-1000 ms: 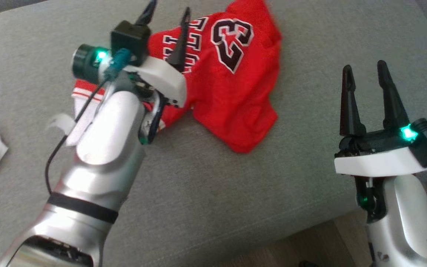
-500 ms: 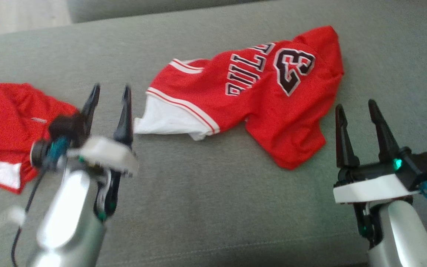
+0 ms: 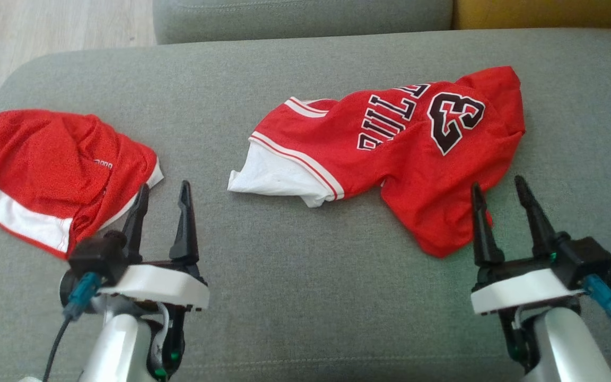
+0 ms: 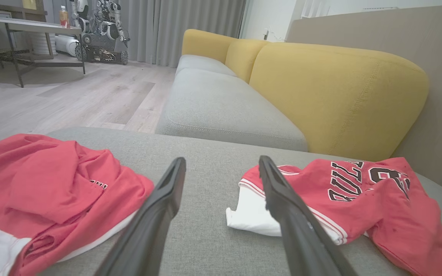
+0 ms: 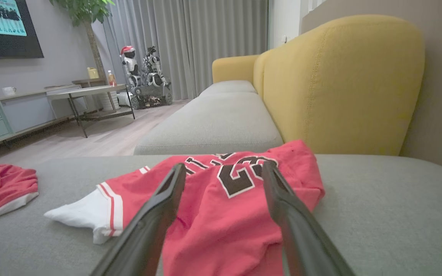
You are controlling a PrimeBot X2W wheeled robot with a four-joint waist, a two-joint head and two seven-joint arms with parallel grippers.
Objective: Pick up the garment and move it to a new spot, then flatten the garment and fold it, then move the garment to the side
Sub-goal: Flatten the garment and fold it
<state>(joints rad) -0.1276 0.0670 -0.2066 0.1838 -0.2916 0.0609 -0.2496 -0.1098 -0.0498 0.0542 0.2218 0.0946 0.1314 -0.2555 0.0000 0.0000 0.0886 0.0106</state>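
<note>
The garment, a crumpled red jersey (image 3: 401, 143) with black-and-white lettering and a white lining, lies right of centre on the grey sofa seat (image 3: 284, 297). My left gripper (image 3: 163, 187) stands open and empty at the lower left, well left of the jersey's white end. My right gripper (image 3: 498, 183) is open and empty, its fingertips at the jersey's near red edge. The left wrist view shows the jersey (image 4: 359, 199) to the right beyond the left gripper (image 4: 222, 160). In the right wrist view, the jersey (image 5: 221, 214) lies just beyond the right gripper (image 5: 225, 165).
Another crumpled red and white garment (image 3: 56, 159) lies at the seat's left end, close to my left gripper. A yellow backrest (image 4: 332, 92) rises behind the seat. Wooden floor (image 3: 45, 26) lies past the far left corner. A second grey cushion (image 3: 300, 18) adjoins the far edge.
My left arm has drawn back from over the jersey to the lower left, jaws still open. The head camera has shifted, bringing the other red garment into full view. The right gripper stays open.
</note>
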